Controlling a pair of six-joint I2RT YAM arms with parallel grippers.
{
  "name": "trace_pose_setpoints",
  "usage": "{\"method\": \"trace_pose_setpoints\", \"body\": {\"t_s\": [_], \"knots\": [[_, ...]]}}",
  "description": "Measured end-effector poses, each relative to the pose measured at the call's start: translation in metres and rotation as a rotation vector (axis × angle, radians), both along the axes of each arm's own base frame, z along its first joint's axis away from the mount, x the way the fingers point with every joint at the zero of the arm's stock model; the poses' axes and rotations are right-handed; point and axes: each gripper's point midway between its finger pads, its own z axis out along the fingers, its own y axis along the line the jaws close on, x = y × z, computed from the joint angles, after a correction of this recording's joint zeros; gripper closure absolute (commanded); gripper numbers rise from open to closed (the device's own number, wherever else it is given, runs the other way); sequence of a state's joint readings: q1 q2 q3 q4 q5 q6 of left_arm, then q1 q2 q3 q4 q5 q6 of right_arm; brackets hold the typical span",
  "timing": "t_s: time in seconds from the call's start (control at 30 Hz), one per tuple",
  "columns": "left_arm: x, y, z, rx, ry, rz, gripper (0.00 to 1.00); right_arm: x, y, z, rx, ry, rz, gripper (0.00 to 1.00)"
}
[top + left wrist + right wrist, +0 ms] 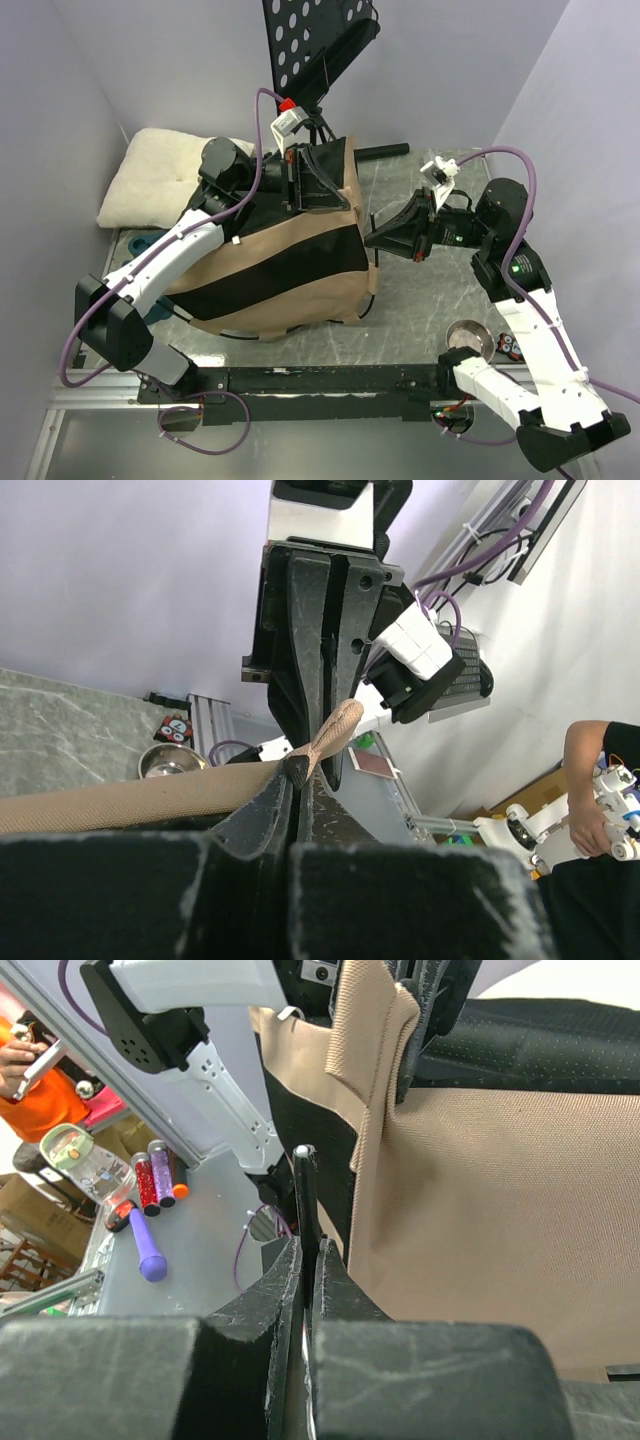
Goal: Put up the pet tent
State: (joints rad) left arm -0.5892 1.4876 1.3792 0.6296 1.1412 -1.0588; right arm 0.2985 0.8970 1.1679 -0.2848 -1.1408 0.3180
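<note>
The pet tent (pixel 290 270) sits on the left-centre of the table (pixel 420 310), just in front of the cream pillow (pixel 160 175). It is partly raised and slack: tan woven fabric outside, with broad black panels across the top and front. The left gripper (pixel 305 770) is at the tent's right top edge, jaws closed on a narrow fold of tan fabric (pixel 335 730). The right gripper (pixel 308 1250) is at the tent's right side, jaws closed on a thin black pole (pixel 303 1190) with a pale tip, beside a stitched tan seam
</note>
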Motion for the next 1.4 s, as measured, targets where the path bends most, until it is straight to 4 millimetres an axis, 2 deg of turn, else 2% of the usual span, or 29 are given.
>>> {"method": "trace_pose_setpoints", "body": {"t_s": [0.4, 0.7, 1.07, 1.4], "knots": [[-0.011, -0.01, -0.004, 0.013, -0.044, -0.025, 0.99, -0.001, 0.008, -0.011, -0.02, 0.054, 0.047, 1.0], [-0.011, -0.016, -0.011, 0.026, -0.058, -0.016, 0.99, -0.002, 0.01, -0.016, -0.032, 0.077, 0.065, 1.0], [-0.021, -0.01, -0.008, 0.025, -0.108, -0.023, 0.99, -0.004, 0.009, -0.016, -0.035, 0.074, 0.067, 1.0], [-0.018, -0.011, -0.012, 0.035, -0.112, -0.009, 0.99, -0.005, 0.009, -0.016, -0.035, 0.075, 0.071, 1.0]]}}
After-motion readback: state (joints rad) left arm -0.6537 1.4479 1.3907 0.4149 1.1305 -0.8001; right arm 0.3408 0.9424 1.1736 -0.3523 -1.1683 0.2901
